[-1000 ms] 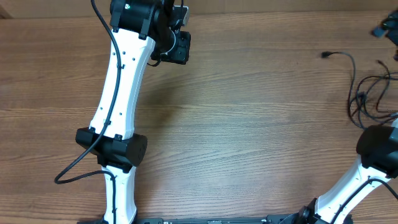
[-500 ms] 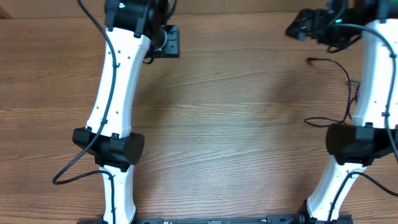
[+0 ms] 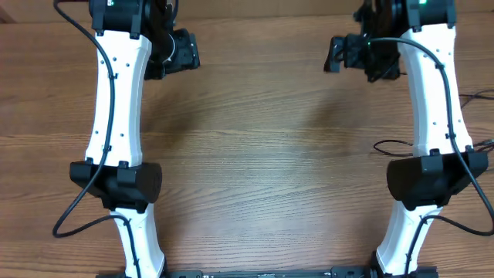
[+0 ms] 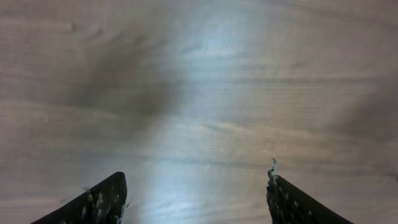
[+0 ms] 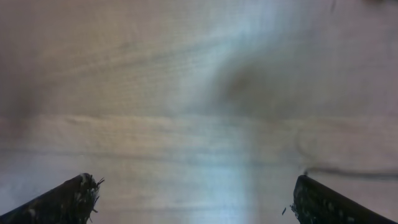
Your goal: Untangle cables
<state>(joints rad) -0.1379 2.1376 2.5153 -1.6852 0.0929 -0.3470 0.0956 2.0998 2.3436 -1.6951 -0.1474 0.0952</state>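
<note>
Lying at the right side of the worktop (image 3: 262, 170), the cables (image 3: 386, 145) are to the right of the right claw (image 5: 194, 183) and far from the left claw (image 4: 196, 177); both claws stand wide apart and empty.

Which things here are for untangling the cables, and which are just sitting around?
For the job: thin black cables near the right arm; left gripper, open; right gripper, open.
Just there: wooden table; thick black cord on the left arm.
</note>
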